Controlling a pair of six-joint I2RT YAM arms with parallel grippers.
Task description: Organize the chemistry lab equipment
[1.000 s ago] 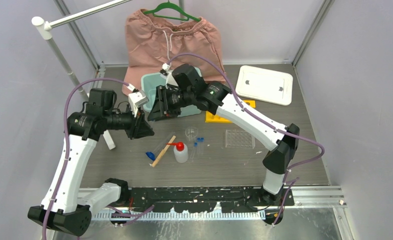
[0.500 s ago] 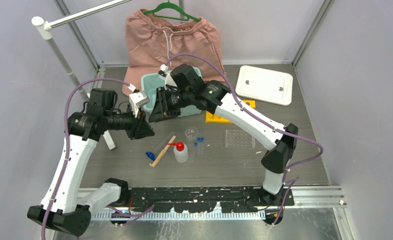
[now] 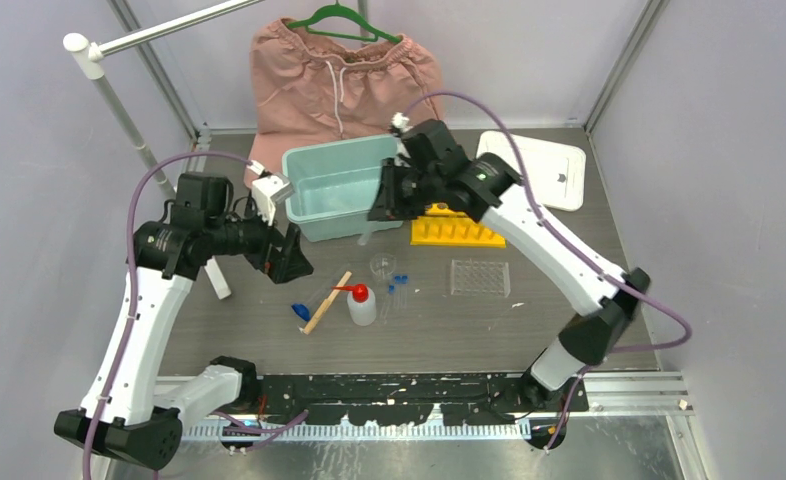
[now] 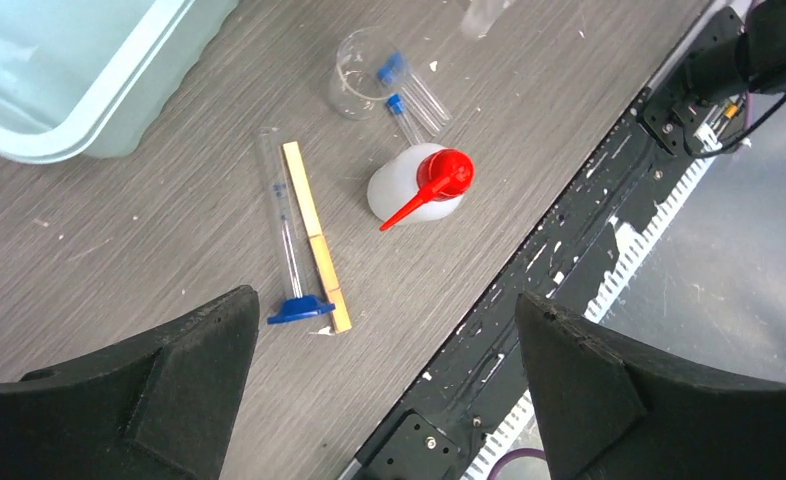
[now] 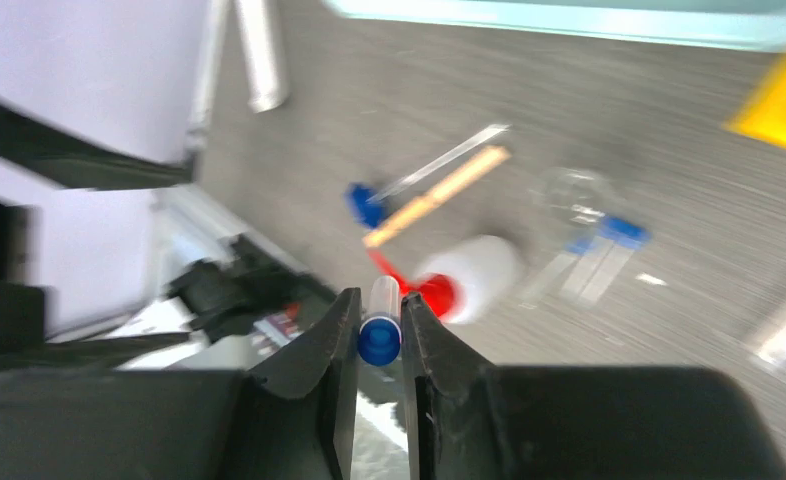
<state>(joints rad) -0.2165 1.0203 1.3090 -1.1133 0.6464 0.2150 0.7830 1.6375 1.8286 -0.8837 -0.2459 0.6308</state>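
My right gripper (image 5: 379,302) is shut on a small clear blue-capped tube (image 5: 380,335). It hangs in the air in front of the teal bin, left of the yellow rack (image 3: 456,230). My left gripper (image 4: 386,296) stands wide open and holds nothing, above the table's near left part. Below it lie a wooden stick (image 4: 314,235), a thin clear tube ending in a small blue piece (image 4: 299,309), and the white red-nozzled squeeze bottle (image 4: 409,185). A tiny beaker (image 4: 354,85) and three capped tubes (image 4: 414,95) lie beyond. The clear rack (image 3: 480,278) sits to the right.
The teal bin (image 3: 334,187) stands open at the back, with its white lid (image 3: 528,170) lying at the back right. Pink shorts (image 3: 339,80) hang on a green hanger behind the bin. A white rail post (image 3: 216,280) stands by the left arm.
The two grippers were together over the table's left. My left gripper has opened wide, and my right arm has swung right and back with the tube in its jaws.
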